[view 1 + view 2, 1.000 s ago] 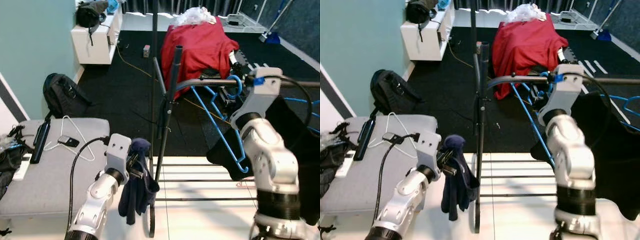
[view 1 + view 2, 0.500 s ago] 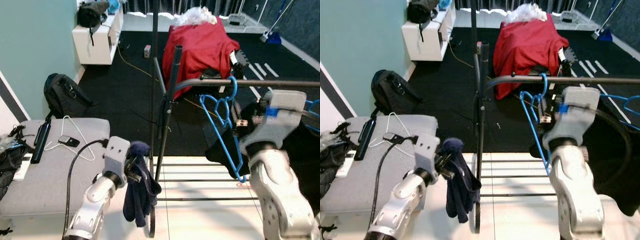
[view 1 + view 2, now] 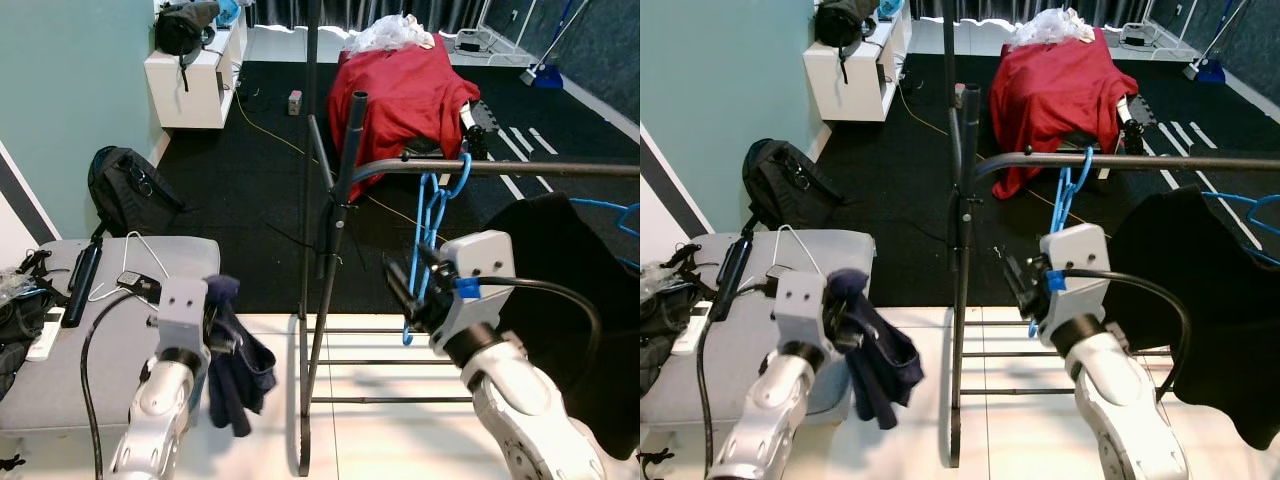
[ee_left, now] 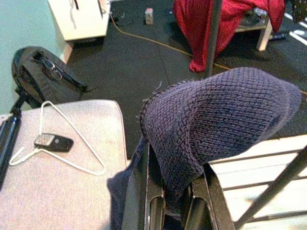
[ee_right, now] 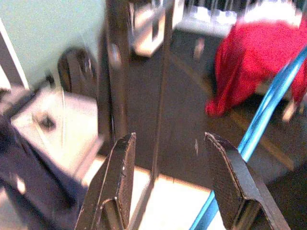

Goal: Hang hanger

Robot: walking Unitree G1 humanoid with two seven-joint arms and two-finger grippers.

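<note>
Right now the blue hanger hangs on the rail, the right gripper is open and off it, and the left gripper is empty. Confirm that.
Not quite: the left gripper is not empty; the left wrist view shows it shut on a dark blue knitted garment. The rest stands: the blue hanger hangs on the rail, and the right gripper is open and off it.

Clothes rail (image 3: 500, 167): horizontal dark bar on black upright post, above right gripper (image 3: 402, 290). Blue hanger (image 3: 428, 215) hooked over rail, just beside gripper, fingers spread, apart from it. Black garment (image 3: 560, 280) lies below rail on gripper's far side.

Grey bench (image 3: 110, 330), beside left gripper (image 4: 170, 203): white wire hanger (image 3: 140, 262), small dark device (image 3: 136, 283), long black object (image 3: 82, 283) on top.
</note>
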